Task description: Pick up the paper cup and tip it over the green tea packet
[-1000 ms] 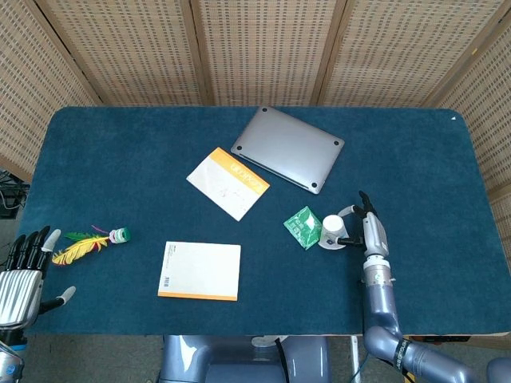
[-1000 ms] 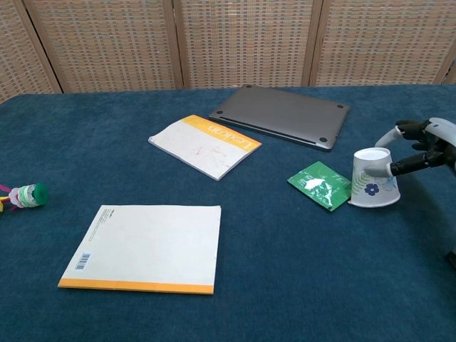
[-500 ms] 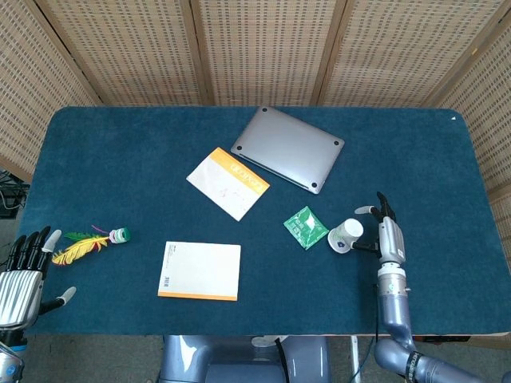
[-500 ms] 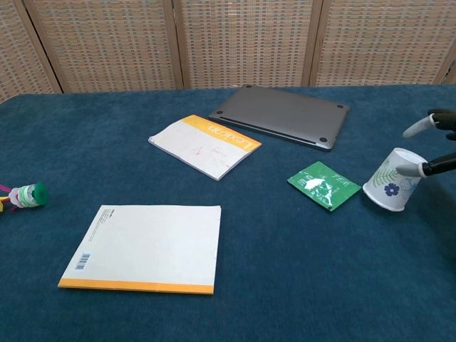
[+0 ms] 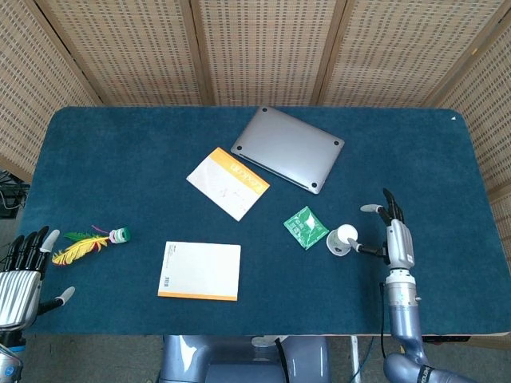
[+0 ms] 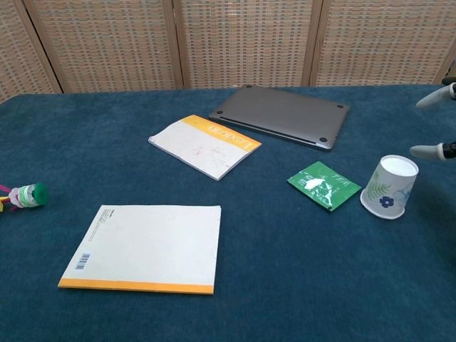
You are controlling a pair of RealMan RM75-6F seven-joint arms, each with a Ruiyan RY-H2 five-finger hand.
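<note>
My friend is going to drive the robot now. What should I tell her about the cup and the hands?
Right robot hand: open, fingers spread, just right of the paper cup, holding nothing.
Left robot hand: open, idle at the table's near left edge.
The paper cup stands mouth-down on the cloth, right of the green tea packet, not touching it.
Done: the cup has been shifted right, off the packet's edge, and let go; the cup is not over the packet.
Left: grip the cup, lift it, and tip it over the packet.

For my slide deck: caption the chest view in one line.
Upside-down paper cup stands on the blue table just right of the green tea packet; right hand open beside it.
</note>
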